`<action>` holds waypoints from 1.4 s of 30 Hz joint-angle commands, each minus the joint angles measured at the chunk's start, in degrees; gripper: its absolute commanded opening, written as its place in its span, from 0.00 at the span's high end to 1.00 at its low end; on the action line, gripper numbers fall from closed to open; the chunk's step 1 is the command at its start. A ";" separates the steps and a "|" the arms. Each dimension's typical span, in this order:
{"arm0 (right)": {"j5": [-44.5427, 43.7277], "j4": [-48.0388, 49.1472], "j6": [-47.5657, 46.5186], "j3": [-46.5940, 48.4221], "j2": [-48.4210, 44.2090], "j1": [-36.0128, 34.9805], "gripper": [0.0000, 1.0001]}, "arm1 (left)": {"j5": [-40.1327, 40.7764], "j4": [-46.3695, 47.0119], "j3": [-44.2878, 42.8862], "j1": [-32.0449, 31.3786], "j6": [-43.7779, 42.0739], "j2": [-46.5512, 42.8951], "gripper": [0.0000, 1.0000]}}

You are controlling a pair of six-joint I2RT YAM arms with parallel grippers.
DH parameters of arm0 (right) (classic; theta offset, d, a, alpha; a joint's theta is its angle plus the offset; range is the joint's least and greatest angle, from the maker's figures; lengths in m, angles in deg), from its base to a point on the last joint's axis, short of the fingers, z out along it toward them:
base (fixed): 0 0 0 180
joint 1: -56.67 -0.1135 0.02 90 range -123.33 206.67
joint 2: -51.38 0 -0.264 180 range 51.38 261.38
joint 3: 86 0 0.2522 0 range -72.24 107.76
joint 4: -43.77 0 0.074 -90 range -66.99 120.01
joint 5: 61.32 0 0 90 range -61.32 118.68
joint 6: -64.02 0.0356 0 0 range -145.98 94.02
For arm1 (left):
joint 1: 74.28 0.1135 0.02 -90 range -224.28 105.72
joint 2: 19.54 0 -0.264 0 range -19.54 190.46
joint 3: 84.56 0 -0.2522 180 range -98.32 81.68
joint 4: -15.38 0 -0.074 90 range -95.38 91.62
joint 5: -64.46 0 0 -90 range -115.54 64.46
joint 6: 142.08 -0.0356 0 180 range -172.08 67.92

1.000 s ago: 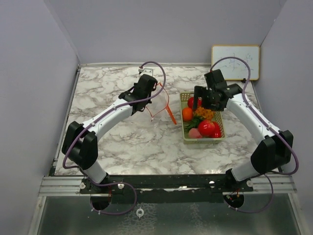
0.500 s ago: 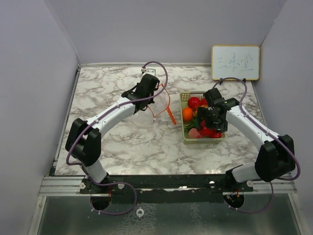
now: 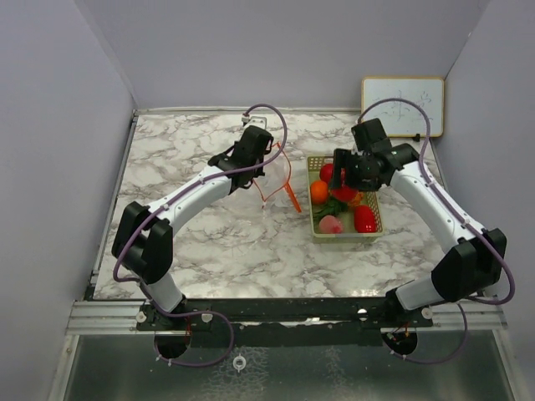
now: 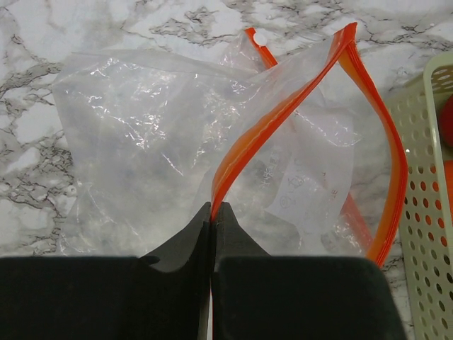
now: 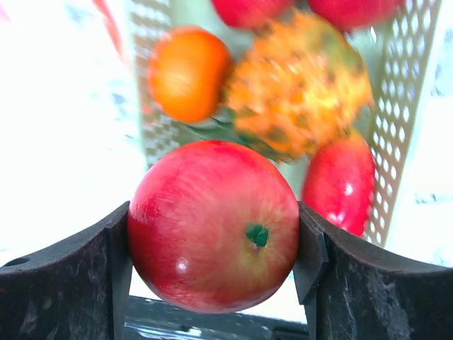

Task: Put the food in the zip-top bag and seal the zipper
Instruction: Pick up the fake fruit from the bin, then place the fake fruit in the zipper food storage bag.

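Observation:
My left gripper (image 3: 261, 160) is shut on the orange zipper edge of the clear zip-top bag (image 3: 272, 185), holding its mouth up off the marble table. In the left wrist view the jaws (image 4: 212, 207) pinch the orange strip and the bag (image 4: 156, 149) gapes open beyond them. My right gripper (image 3: 341, 173) is shut on a red apple (image 5: 205, 212), raised above the basket's far end. Below it in the pale mesh basket (image 3: 347, 239) lie an orange (image 3: 318, 191), a pineapple (image 5: 297, 92), a pink peach (image 3: 331, 224) and a red fruit (image 3: 364, 219).
The basket stands just right of the bag, its mesh wall (image 4: 425, 212) close to the zipper. A small whiteboard (image 3: 402, 107) leans on the back wall at the right. Grey walls enclose the table on both sides.
My right gripper dipped into the basket, shut on a red apple and rose back towards the basket's far end. The left gripper and the bag have stayed put.

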 commanded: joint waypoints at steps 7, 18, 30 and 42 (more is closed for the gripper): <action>28.31 24.85 2.04 8.64 2.94 -0.16 0.52 | -2.95 -1.43 -4.71 -0.57 2.46 -0.31 1.00; 40.11 45.91 12.82 7.81 11.80 -0.21 0.51 | -13.47 0.67 -3.68 -0.44 10.25 -1.65 1.00; 22.00 28.07 6.17 12.34 16.23 -1.11 0.35 | -24.05 8.13 -0.45 2.92 20.29 -3.63 1.00; 19.49 24.47 4.32 15.68 16.87 -1.96 0.00 | -28.65 12.64 2.63 4.00 22.83 -2.14 1.00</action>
